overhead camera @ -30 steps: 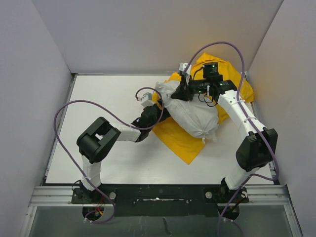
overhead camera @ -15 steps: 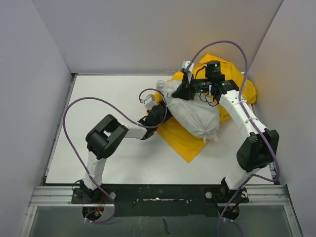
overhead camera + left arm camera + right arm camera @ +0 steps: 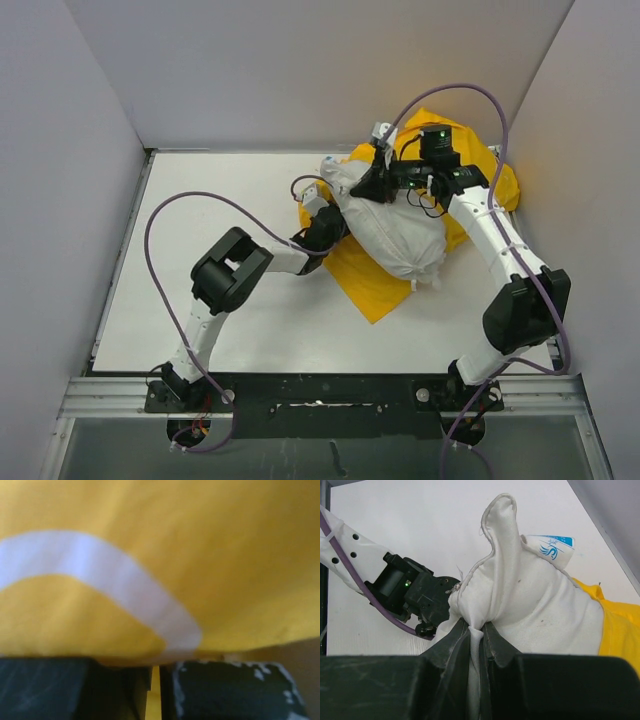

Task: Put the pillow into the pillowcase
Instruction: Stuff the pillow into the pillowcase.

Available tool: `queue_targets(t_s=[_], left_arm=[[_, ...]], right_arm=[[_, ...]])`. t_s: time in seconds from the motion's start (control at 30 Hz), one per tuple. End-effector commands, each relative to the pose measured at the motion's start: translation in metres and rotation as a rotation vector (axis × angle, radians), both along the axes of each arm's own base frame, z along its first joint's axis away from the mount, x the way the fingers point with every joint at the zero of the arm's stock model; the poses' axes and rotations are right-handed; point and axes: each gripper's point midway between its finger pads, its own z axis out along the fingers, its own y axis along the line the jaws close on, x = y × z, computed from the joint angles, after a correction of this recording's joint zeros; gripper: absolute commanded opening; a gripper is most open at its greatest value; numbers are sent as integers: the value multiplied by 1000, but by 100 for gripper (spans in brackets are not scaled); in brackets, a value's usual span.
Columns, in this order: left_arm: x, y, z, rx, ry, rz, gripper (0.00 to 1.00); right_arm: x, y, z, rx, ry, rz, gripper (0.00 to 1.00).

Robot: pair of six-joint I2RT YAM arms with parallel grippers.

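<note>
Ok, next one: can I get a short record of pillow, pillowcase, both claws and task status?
pillow: white, wrinkled, lying on top of the pillowcase, not inside it
pillowcase: yellow, partly under the pillow
left claw: shut on the pillowcase edge
right claw: shut on a pinch of pillow fabric
status: pillow not yet in

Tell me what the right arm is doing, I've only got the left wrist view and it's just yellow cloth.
Observer: The right gripper is pinched shut on a fold of the white pillow, at its far end.
Operator: Is the pillow inside yet?
Observer: Not visibly. From the top camera it lies uncovered on top of the pillowcase.
Operator: Where am I relative to it?
Observer: The left gripper sits against the pillow's left edge.
</note>
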Motion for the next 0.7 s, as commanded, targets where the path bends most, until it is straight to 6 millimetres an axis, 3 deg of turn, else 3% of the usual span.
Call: queue_targets(t_s=[0.0, 0.17, 0.33, 0.47, 0.67], left_arm=[[19, -2, 14, 7, -89, -18, 0], [-2, 15, 60, -14, -273, -175, 0], [-67, 35, 90, -41, -386, -336, 0], [-121, 41, 103, -151, -419, -485, 0], [-164, 62, 132, -233, -452, -559, 0]], right_arm=[[-16, -5, 41, 52, -120, 29, 0], [3, -38, 0, -77, -112, -68, 0], [17, -70, -54, -310, -156, -154, 0], [20, -75, -86, -490, -205, -149, 0], [14, -75, -142, -785, -276, -86, 0]])
